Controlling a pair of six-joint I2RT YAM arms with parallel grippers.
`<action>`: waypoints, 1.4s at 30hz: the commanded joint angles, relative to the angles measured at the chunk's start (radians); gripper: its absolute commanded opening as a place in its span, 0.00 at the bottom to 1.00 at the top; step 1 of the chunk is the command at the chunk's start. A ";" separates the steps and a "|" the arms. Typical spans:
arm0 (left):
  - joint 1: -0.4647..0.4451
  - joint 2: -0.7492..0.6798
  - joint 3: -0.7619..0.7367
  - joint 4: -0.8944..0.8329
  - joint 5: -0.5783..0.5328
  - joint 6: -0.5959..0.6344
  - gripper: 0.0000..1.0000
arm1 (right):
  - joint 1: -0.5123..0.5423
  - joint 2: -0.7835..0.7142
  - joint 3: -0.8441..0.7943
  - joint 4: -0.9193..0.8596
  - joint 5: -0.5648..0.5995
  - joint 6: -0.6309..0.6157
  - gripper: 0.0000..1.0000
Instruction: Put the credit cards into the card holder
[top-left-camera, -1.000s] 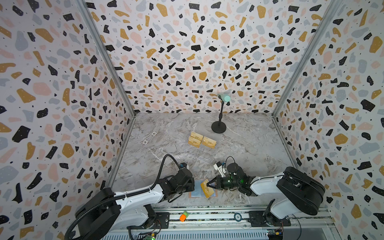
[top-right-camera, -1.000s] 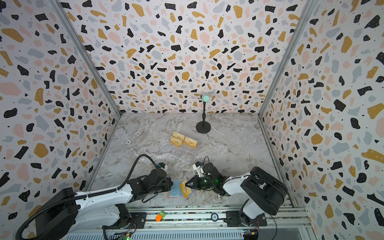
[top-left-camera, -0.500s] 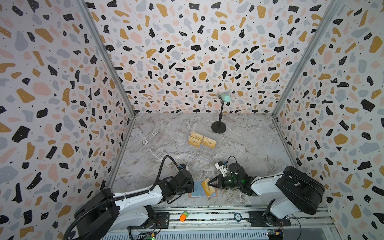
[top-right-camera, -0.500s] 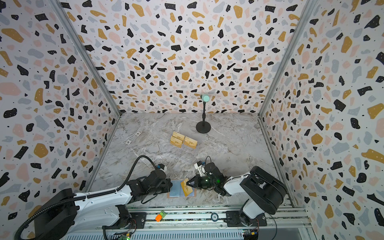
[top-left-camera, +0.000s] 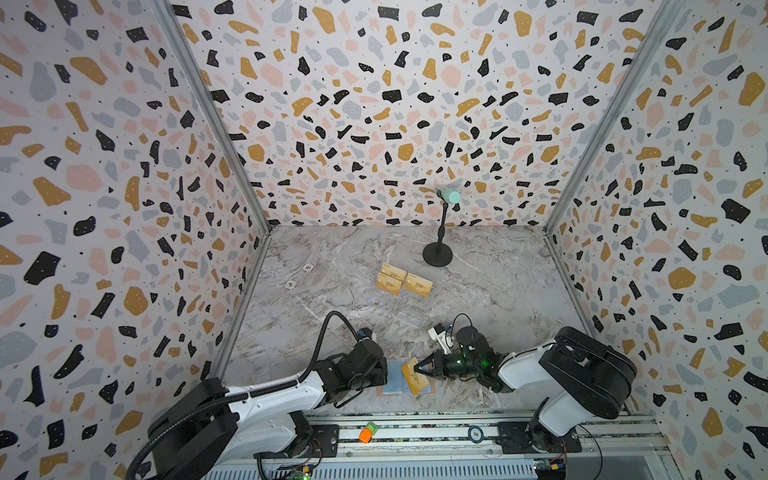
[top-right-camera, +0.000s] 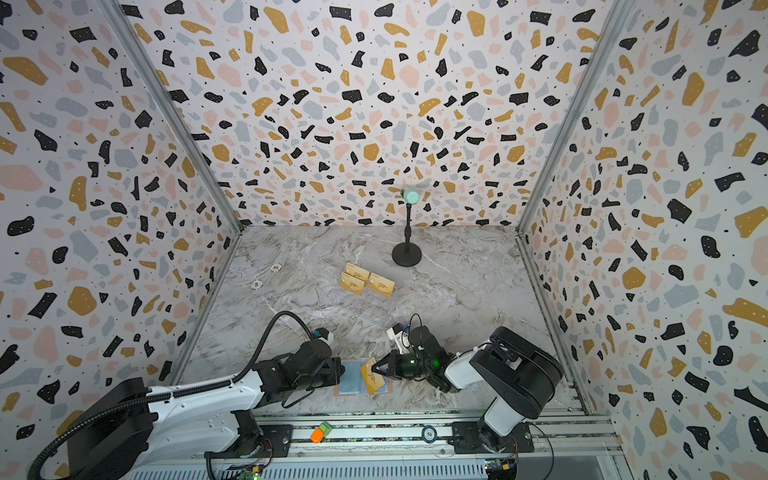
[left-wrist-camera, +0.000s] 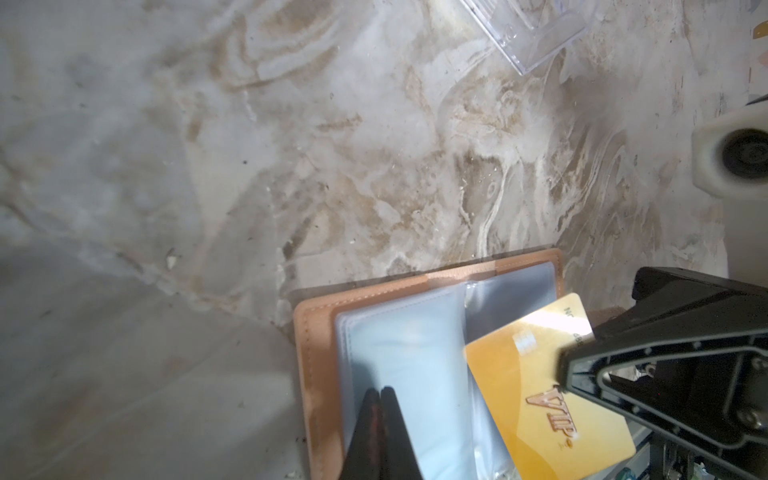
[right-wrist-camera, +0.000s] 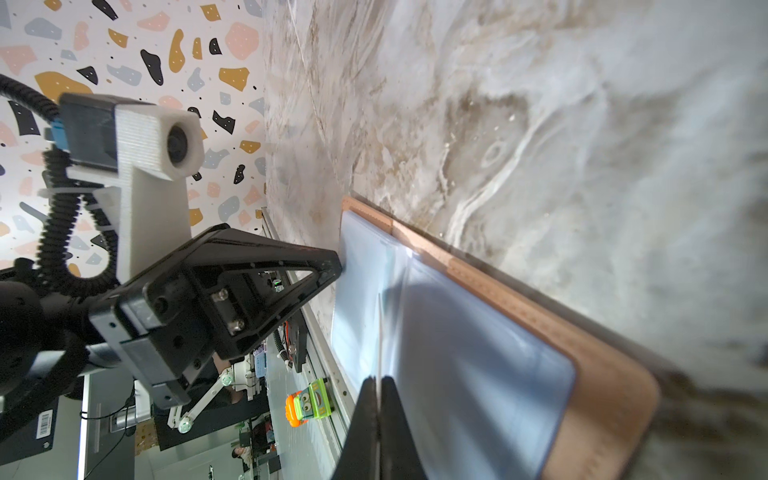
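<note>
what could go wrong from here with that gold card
The gold VIP plastic card sits tilted across the clear sleeves of the salmon-pink leather-like card holder, so it may snag rather than slide in. The right gripper pinches only its edge; it could pivot or slip.

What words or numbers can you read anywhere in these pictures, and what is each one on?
"VIP": on the gold card pinched in the right gripper.
"50": on the round token.
Small dark print along that card's edge: too blurred to read.
Print on the loose gold cards lying on the table: too small to read.
Barcode label in the right wrist view: unreadable.
</note>
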 joint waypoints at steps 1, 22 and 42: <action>-0.003 -0.008 -0.018 0.011 -0.001 -0.010 0.00 | 0.005 -0.015 -0.005 0.018 -0.013 0.005 0.00; -0.003 -0.006 -0.023 0.018 0.012 -0.010 0.00 | 0.021 0.080 0.013 0.131 0.006 0.033 0.00; -0.004 -0.010 -0.032 0.020 0.021 -0.013 0.00 | 0.040 0.219 -0.007 0.378 0.069 0.104 0.00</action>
